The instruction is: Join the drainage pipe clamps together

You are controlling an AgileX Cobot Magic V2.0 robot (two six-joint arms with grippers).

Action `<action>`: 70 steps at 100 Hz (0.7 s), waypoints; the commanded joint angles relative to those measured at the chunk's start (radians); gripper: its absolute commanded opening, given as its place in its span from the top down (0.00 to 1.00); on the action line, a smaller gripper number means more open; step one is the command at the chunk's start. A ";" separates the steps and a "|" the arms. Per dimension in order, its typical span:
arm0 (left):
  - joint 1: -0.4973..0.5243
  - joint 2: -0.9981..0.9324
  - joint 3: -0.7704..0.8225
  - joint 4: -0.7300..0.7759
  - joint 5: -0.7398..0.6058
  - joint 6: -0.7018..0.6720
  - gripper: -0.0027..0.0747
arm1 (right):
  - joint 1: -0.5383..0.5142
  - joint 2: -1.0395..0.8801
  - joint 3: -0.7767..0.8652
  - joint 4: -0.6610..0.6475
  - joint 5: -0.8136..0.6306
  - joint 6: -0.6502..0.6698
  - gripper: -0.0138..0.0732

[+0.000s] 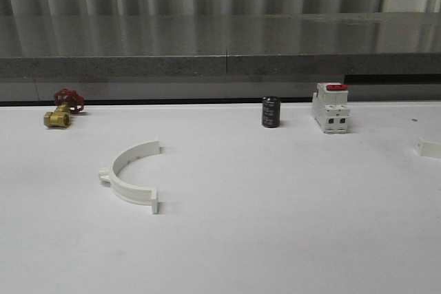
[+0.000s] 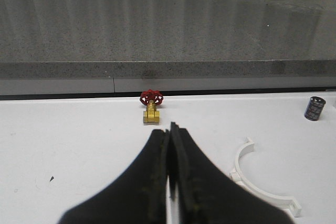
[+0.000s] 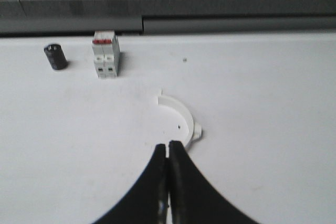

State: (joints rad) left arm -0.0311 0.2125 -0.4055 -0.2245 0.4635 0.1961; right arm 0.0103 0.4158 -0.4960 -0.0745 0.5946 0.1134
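- One drainage pipe clamp half (image 1: 131, 173) is seen lying flat on the white table (image 1: 275, 225) in the front view, at about 9 o'clock from the table's middle; its arc is open toward 3 o'clock, and its small outer lug points toward 9 o'clock.
- The second clamp half (image 3: 181, 116) is seen in the right wrist view, lying flat just ahead of the right gripper (image 3: 168, 148). A small white piece (image 1: 429, 149) at the table's 3 o'clock edge in the front view may be one end of it, though too little is shown to be sure.
- The two halves are well apart and not joined.
- The left gripper (image 2: 171, 132) is seen with its jaws pressed together, nothing held between them.
- The right gripper's jaws are likewise closed on nothing.
- A brass valve with red handwheel (image 1: 62, 109) is placed toward 10 o'clock, near the far edge.
- A black cylindrical capacitor (image 1: 270, 112) stands upright toward 12 o'clock, with a white breaker with red switch (image 1: 330, 108) beside it toward 1 o'clock.
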 commanded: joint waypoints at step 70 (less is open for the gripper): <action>0.002 0.008 -0.026 -0.018 -0.074 -0.007 0.99 | -0.141 0.776 -0.374 0.047 0.236 0.051 0.30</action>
State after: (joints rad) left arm -0.0311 0.2125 -0.4055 -0.2252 0.4635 0.1961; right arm -0.0943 1.1257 -0.8141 -0.0412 0.8332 0.1365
